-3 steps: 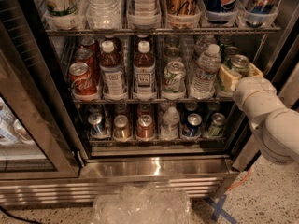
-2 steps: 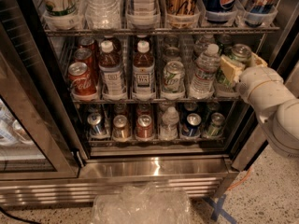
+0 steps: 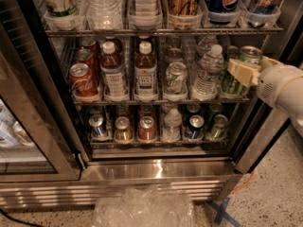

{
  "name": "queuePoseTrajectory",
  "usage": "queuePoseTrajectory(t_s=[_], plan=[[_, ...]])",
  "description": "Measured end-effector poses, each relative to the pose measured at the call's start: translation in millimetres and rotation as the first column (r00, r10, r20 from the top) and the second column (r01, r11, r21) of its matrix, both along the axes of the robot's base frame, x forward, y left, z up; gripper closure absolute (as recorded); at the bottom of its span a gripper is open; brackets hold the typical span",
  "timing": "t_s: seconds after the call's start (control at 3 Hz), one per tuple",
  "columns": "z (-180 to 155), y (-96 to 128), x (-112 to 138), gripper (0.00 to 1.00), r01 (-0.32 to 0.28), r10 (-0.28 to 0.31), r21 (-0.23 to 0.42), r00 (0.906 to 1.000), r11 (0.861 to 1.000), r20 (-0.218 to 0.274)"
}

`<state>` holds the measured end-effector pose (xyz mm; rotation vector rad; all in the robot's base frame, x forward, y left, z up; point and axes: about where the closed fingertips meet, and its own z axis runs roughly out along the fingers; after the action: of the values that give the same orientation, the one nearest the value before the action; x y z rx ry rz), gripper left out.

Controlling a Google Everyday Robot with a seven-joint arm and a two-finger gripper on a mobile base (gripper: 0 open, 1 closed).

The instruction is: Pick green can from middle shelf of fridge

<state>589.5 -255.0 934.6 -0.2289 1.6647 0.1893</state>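
Observation:
The fridge [image 3: 156, 171] stands open in front of me. The green can [image 3: 249, 55] is at the far right end of the middle shelf [image 3: 156, 100], with its silver top showing above my gripper. My gripper [image 3: 239, 72] reaches in from the right on a white arm. Its cream fingers [image 3: 242, 74] are closed over the can's upper body and hide most of it. The can's green lower part shows just below the fingers, close above the rack.
A water bottle [image 3: 208, 72] stands just left of the gripper, then a silver-white can [image 3: 176, 77], juice bottles and red cola cans [image 3: 83, 82]. More cans fill the lower shelf. The glass door [image 3: 28, 126] on the left is shut. A clear plastic bag [image 3: 142, 209] lies on the floor.
The arm has risen and shifted slightly right. The green can's top now sits higher and further right, moving with the gripper.

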Motion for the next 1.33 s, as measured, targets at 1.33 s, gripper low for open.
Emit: queuePoseTrajectory(t_s=[1.33], plan=[[13, 27, -59, 1.0, -0.234, 0.239, 0.053, 0.9624, 0.971, -0.129]])
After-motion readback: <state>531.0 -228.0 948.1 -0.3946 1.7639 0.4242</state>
